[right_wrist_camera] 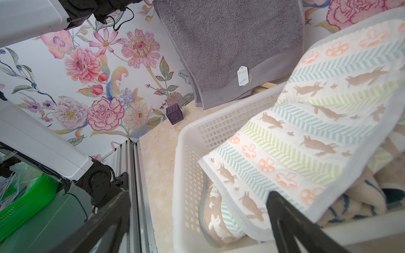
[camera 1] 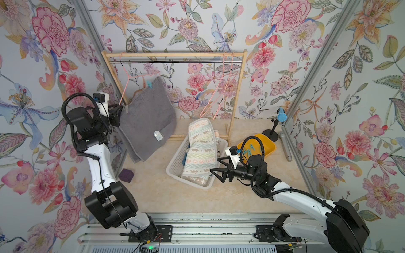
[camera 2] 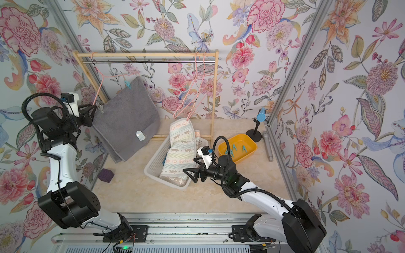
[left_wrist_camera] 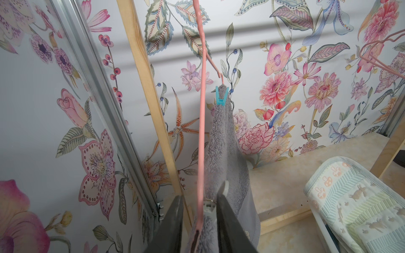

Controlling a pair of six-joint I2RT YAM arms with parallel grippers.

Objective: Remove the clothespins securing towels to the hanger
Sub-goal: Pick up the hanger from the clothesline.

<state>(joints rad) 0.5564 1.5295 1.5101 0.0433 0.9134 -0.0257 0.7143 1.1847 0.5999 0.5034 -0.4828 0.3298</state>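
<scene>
Both top views show the grey towel (camera 1: 146, 118) hanging left of centre. It is pinned to the pink hanger (camera 1: 127, 83) by a teal clothespin (camera 1: 149, 84) at its upper corner and a pale clothespin (camera 1: 125, 107) at its left corner, where the left gripper (camera 1: 121, 108) sits. Lower right of centre, the right gripper (camera 1: 214, 164), spread wide, hovers beside the white basket (camera 1: 176, 163) holding the striped towel (camera 1: 200, 153). Loose clothespins (camera 2: 234, 148) lie in the yellow tray (camera 2: 241, 140) on the desk (camera 1: 175, 201).

Left wrist view: close-set jaws flank the pale clothespin (left_wrist_camera: 210, 206), though whether they pinch it I cannot tell.

Right wrist view: spread fingers (right_wrist_camera: 289, 223) above the basket rim, grey towel beyond.
</scene>
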